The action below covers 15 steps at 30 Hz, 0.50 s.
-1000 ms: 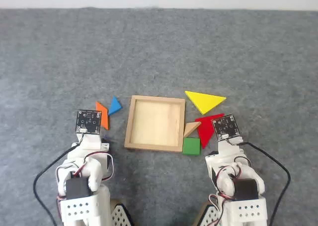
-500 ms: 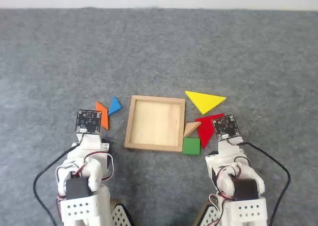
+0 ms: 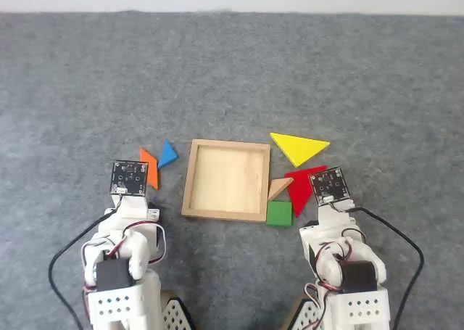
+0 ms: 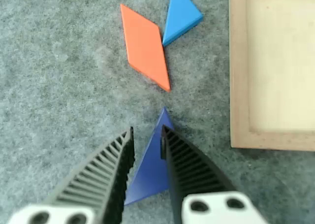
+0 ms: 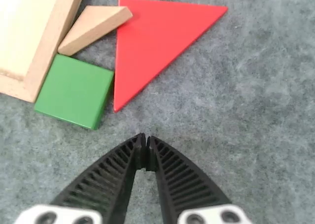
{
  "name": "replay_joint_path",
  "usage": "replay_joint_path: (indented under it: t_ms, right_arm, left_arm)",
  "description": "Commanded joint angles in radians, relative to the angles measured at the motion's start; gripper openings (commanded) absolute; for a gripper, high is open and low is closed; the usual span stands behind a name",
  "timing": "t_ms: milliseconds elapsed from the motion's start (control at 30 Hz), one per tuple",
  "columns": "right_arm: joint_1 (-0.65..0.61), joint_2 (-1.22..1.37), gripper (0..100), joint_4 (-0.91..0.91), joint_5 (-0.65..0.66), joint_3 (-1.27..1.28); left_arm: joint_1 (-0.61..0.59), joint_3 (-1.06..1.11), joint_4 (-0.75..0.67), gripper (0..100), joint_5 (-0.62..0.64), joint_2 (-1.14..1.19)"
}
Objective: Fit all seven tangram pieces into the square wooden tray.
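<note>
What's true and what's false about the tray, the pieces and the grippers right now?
1. The tray holds no pieces. True.
2. The right gripper is open. False: it is shut.
3. The red triangle lies in the tray. False: it lies on the mat, beside the green square.
4. The left gripper is over a dark blue triangle. True.

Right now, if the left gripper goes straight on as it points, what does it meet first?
Probably the dark blue triangle, right below the left gripper; the orange parallelogram lies beyond. Depth is unclear.
</note>
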Motion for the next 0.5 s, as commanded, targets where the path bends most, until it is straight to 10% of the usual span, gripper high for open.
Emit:
replay_joint_path:
  t_ms: [0,467]
  right_arm:
    - [-0.031,-0.015,2.7,0.004,0.003,0.015]
    - [-0.031,0.007,2.8,-0.311,-0.172,-0.189]
  left_arm:
    - [0.002,-0.013,0.003,9,-0.005,-0.014]
    - [0.002,-0.013,0.003,9,-0.005,-0.014]
